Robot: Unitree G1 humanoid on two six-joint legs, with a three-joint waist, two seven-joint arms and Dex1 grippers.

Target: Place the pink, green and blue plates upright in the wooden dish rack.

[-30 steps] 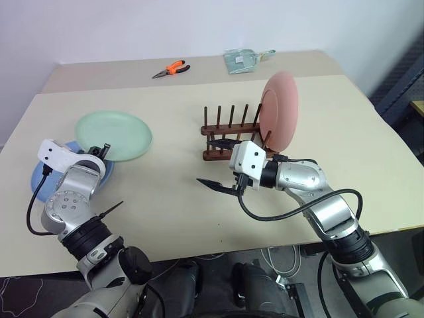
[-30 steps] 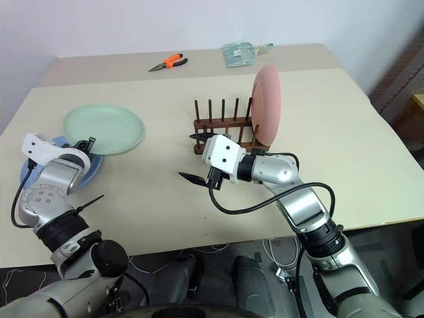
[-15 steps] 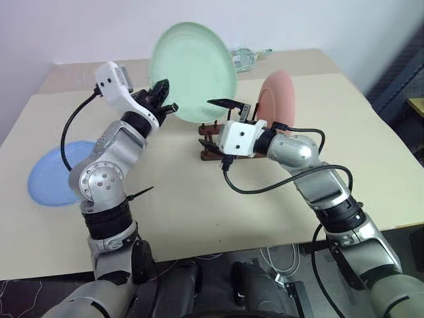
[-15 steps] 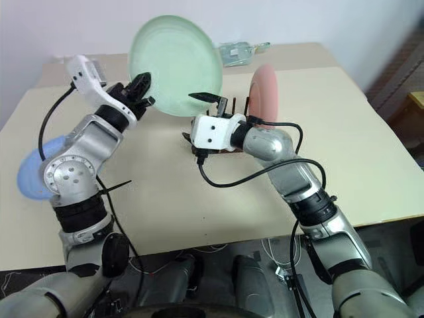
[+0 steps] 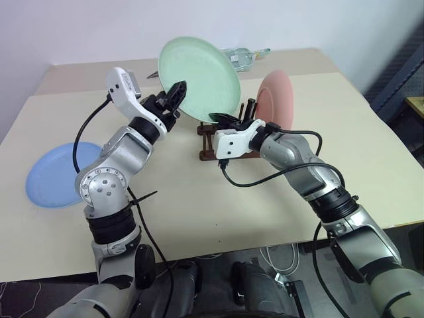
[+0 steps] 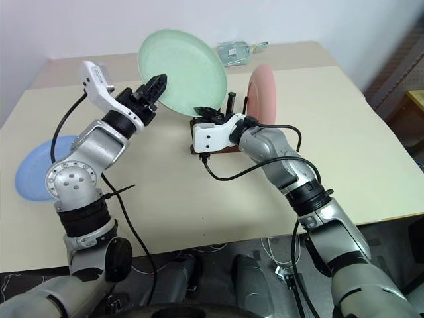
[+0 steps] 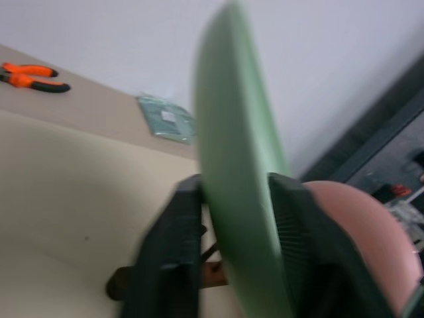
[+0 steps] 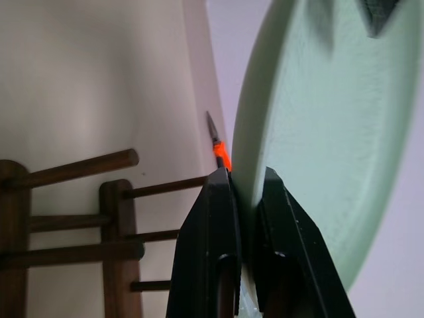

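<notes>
I have the green plate (image 5: 199, 78) up in the air on edge above the wooden dish rack (image 5: 228, 140), mid hand-over between the two arms. My right pincer (image 5: 224, 120) is clamped tight on the plate's lower rim; the right wrist view shows both fingers (image 8: 215, 218) pressed on either side of the edge. My left pincer (image 5: 173, 97) straddles the rim on the opposite side, its jaws parted and standing a little off the plate in the left wrist view, so I judge it has let go and the right arm carries the weight. Holding the plate by its lower edge keeps it vertical, which is how it must drop between the pegs.

The rack already holds the pink plate (image 5: 277, 99), upright in the slot at the rack's right end; the other slots look free. The blue plate (image 5: 54, 174) lies flat on the worktop (image 5: 371, 152), well apart to the left, not yet handled. Orange pliers (image 7: 30, 75) and a plastic packet (image 6: 233, 50) sit at the far edge.
</notes>
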